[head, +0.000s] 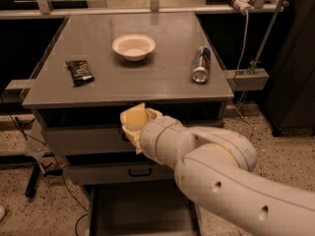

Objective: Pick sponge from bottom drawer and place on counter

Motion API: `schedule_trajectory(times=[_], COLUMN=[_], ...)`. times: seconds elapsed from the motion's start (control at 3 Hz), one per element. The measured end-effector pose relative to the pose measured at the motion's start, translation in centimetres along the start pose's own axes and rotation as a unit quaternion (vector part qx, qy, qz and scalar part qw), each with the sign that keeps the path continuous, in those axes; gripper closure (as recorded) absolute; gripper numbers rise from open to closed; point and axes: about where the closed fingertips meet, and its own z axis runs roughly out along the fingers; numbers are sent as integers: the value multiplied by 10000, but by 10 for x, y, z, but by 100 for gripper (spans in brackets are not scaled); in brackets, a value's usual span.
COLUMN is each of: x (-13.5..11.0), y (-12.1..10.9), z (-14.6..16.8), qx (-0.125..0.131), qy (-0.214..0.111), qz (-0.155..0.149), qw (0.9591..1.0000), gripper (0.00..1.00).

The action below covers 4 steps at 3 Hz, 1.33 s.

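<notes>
Nearest the camera, the robot's pale arm (221, 176) swept in from the lower right, covering part of the cabinet front. Below it the bottom drawer (142, 208) stood pulled out, its dark inside in shadow. The gripper (134, 124) hung in front of the upper grey drawer (83, 140), just under the middle of the front edge of the counter (147, 77), with a pale-yellow lump at its tip. Whether that lump was the sponge or the gripper's own yellowish end could not be told, and neither could the state of its grip. The lower handled drawer (98, 173) sat shut beneath. On the counter, a black packet (79, 72) lay near the left edge, a can (201, 64) lay on its side near the right edge, and a white bowl (134, 46) stood farther back, roughly midway between the two sides and well apart from both.
</notes>
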Motion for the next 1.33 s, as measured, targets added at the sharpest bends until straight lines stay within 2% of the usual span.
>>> schedule_trajectory(times=[0.33,1.0,1.33], x=[-50,-120,-131], y=[-25,-72,-87], z=[14,66,101], qx=[18,-136,-281], qy=[-118,-77,95], qz=[-343,-722,-861], qw=[9993,9973,9958], gripper=[100,100,100])
